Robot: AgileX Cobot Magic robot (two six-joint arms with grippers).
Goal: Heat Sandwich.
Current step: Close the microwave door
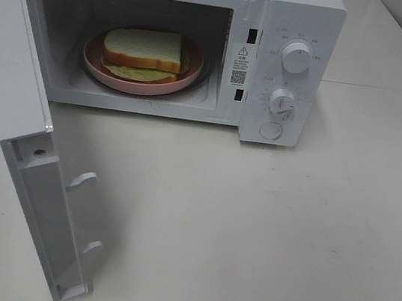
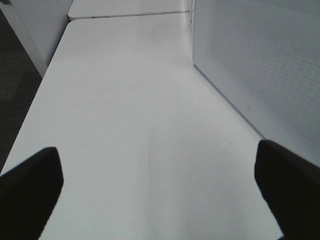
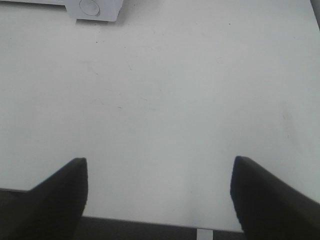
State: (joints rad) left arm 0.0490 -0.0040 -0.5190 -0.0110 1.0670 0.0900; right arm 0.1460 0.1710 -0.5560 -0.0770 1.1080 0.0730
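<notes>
Two black pincers, both spread wide and holding nothing. The left pincer (image 2: 157,165) hangs well above the plain white desk (image 2: 125,100). Ahead of it and off to one side, a white panel with a fine dotted pattern (image 2: 260,65) stands on the desk. It's probably part of the microwave, but I can't tell which part. The right pincer (image 3: 159,165) hovers right at the desk's near edge, its fingers (image 3: 55,200) well apart with only bare surface between them. Well ahead of it you can just catch the bottom corner of the boxy white microwave oven (image 3: 112,10) with its round white push button (image 3: 90,6). The high camera shows the oven properly. The white sliced-bread sandwich with tan crust and pale green-yellow filling (image 1: 141,52) lies inside the cavity on a round pink plate (image 1: 191,73), well apart from both pincers, and neither one is touching it. The white microwave door (image 1: 15,77) is swung fully open toward the left pincer's side, its inner face turned to the middle of the desk. Two round white dials, an upper dial (image 1: 297,57) and a lower dial (image 1: 281,102), sit on the control strip above the button, on the right pincer's side of the oven.
</notes>
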